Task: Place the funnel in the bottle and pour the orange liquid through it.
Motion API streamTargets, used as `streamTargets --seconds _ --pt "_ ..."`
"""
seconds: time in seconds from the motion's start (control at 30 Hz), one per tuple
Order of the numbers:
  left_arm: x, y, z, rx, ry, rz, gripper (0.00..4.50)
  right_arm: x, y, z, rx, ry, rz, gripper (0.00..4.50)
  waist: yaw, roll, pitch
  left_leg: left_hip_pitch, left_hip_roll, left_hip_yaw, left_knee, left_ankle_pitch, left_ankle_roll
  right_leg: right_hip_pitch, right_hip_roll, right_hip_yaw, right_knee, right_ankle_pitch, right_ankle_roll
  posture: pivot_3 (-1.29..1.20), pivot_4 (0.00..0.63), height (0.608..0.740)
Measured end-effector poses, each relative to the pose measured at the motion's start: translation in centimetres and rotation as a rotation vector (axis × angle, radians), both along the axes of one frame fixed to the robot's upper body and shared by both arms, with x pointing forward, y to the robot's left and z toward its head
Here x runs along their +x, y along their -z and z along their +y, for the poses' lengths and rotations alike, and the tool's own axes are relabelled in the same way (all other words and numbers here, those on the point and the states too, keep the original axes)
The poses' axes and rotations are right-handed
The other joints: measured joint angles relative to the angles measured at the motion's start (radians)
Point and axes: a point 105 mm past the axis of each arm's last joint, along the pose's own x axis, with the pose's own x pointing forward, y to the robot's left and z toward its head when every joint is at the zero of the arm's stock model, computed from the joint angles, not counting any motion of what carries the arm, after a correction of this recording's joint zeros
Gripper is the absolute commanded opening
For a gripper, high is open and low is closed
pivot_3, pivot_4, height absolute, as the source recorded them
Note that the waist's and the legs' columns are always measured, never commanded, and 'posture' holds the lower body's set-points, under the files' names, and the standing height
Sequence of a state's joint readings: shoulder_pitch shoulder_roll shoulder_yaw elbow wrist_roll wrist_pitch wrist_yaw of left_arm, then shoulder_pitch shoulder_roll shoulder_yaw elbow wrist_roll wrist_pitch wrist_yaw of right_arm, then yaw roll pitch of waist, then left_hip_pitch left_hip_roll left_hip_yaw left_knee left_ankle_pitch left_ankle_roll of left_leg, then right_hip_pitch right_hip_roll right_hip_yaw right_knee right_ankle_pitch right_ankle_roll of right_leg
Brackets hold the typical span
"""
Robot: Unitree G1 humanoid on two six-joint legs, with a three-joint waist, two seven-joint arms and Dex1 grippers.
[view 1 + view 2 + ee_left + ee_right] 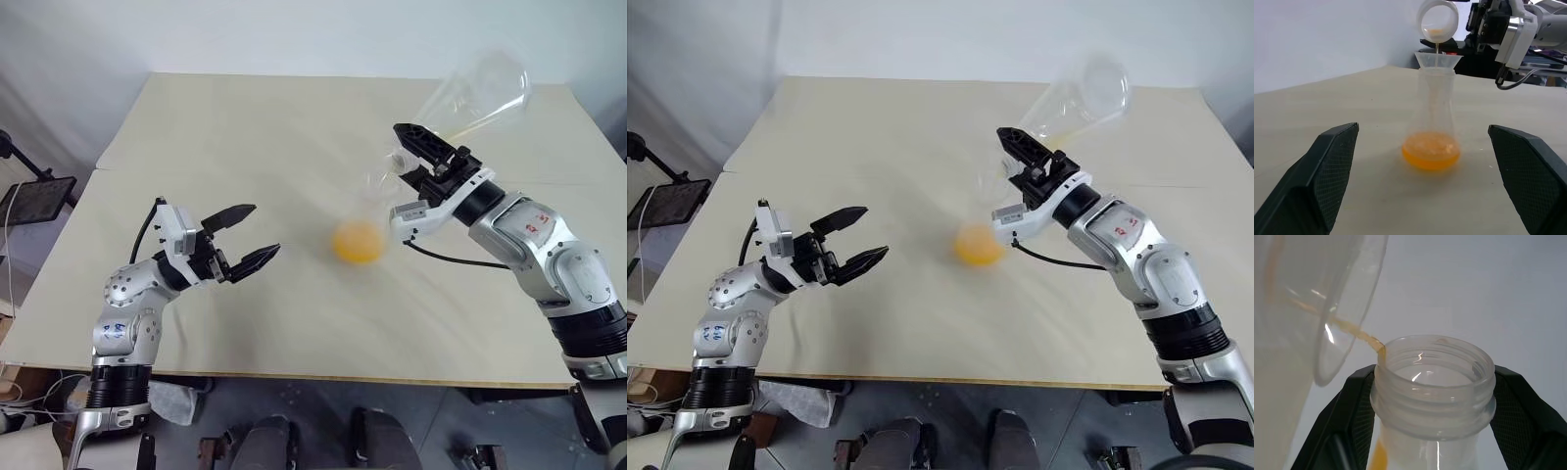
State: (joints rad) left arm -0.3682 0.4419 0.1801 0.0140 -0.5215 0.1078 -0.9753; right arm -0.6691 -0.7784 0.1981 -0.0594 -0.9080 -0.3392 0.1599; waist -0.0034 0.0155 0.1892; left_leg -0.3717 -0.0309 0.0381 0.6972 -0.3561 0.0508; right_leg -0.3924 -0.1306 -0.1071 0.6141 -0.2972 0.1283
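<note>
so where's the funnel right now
The funnel sits in the neck of the bottle near the table's middle, right under the tilted pouring vessel held by the right gripper, ahead of the open left gripper.

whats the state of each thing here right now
funnel: seated upright in the bottle's neck
bottle: upright on the table, base partly filled
orange liquid: pooled in the bottle, thin stream falling into the funnel
clear vessel: tipped over the funnel, pouring
right gripper: shut on the clear vessel
left gripper: open, holding nothing, apart from the bottle
</note>
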Motion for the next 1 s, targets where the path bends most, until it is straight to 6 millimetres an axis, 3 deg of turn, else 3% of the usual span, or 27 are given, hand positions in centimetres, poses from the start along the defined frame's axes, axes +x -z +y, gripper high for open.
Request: streamTargets --seconds 0.33,0.5,0.63,0.9,1.0 --pt "-0.2 0.0 0.4 0.022 0.007 -0.003 4.5 -1.4 -1.1 -0.8 0.185 -0.035 0.07 2.81 0.001 0.0 0.0 0.0 0.0 0.0 0.0 0.0 0.0 0.0 0.0 0.0 -0.001 0.0 0.0 0.0 0.15 0.74" --pt "-0.1 -0.1 0.7 0.025 -0.003 -0.002 4.5 -1.7 -4.1 -3.7 0.655 -0.047 0.204 2.81 0.003 0.0 0.0 0.0 0.001 -0.001 0.0 0.0 0.0 0.001 0.001 0.0 -0.001 0.0 0.0 0.0 0.15 0.74" --pt "-0.2 0.1 1.1 0.036 -0.01 0.007 4.5 -1.6 -4.1 -8.7 1.068 -0.032 0.373 2.81 0.009 0.0 0.0 0.0 0.0 -0.003 0.0 0.0 0.0 0.002 0.0 0.0 -0.001 0.0 0.0 0.0 0.15 0.74" --pt "0.0 0.5 1.9 0.027 -0.038 0.03 4.5 -0.9 1.0 -20.1 1.708 0.06 0.447 2.81 0.002 0.0 0.0 0.001 0.0 0.0 -0.001 0.0 0.0 0.0 0.0 0.0 0.001 0.0 0.0 0.0 0.15 0.74" --pt "-0.1 0.6 1.9 0.027 -0.04 0.036 4.5 -0.6 2.9 -22.1 1.823 0.058 0.459 2.81 0.0 0.0 0.0 0.001 0.0 0.001 -0.002 0.0 0.0 0.0 0.0 0.0 0.002 0.0 0.0 0.0 0.15 0.74"
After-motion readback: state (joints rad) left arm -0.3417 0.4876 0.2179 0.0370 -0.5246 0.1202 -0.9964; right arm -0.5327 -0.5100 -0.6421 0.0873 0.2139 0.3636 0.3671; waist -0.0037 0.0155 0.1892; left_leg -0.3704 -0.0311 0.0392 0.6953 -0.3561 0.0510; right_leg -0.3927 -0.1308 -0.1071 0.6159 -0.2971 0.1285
